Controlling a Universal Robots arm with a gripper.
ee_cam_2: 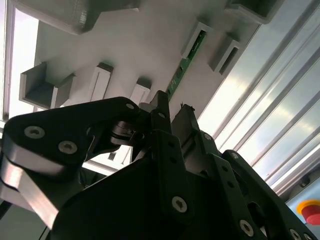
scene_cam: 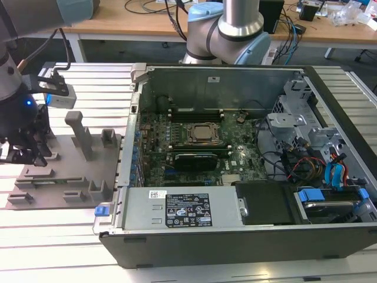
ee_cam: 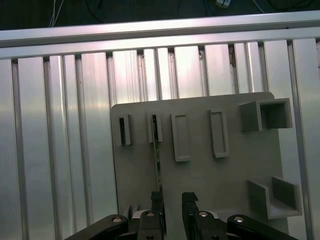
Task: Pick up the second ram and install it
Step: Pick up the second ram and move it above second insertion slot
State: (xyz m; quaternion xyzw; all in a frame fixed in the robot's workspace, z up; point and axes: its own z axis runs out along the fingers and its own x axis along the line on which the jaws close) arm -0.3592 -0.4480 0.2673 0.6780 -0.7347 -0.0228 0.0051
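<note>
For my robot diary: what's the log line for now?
gripper open | near ram | ram on fixture | not held

ram (ee_cam: 157, 150) on plate (ee_cam: 210, 180), tool (ee_cam: 172, 197) over it

Exterior view high, both wrist views near plate (ee_cam: 215, 185) (ee_cam_2: 150, 45)

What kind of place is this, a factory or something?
More likely a robotics lab or workshop: an opened computer case sits on a slotted metal table, a robot arm stands beyond it, and a desk with cables runs along the back.
</note>
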